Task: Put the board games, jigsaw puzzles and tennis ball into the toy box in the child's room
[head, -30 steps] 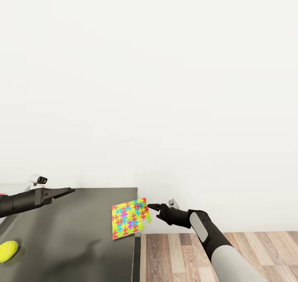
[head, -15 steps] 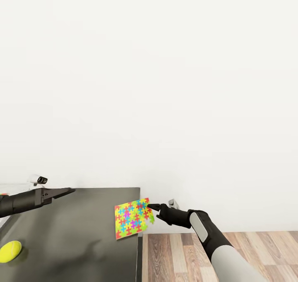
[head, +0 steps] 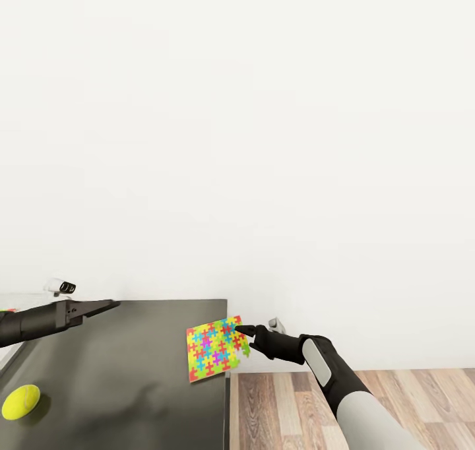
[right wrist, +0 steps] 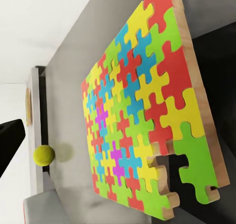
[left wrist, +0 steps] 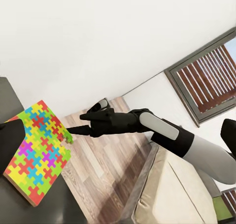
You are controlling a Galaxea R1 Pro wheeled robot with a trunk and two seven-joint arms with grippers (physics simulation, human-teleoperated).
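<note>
Head view first: the whole picture has slid a bit over the last second, so that's your camera/base moving, not the stuff. The flat multicoloured jigsaw puzzle board (head: 216,348) sits at the corner of the dark grey table (head: 132,351), one corner poking past the edge, and it's stayed at the tip of your right gripper (head: 241,331) throughout. The jaws look open there, touching or just shy of the puzzle's near corner; can't tell if they're actually pinching it. The yellow-green tennis ball (head: 21,401) lies well off, on the far side of the puzzle from those jaws. Your left gripper (head: 109,303) hangs above the table, jaws wide open, holding nothing.

Left wrist view: right gripper (left wrist: 73,130) tip meets the puzzle (left wrist: 34,152) at its green corner piece.

Right wrist view: puzzle (right wrist: 147,115) right in front of the jaws, ball (right wrist: 44,155) beyond it.

My guess: no secure grip yet, so the puzzle isn't headed to the toy box.
</note>
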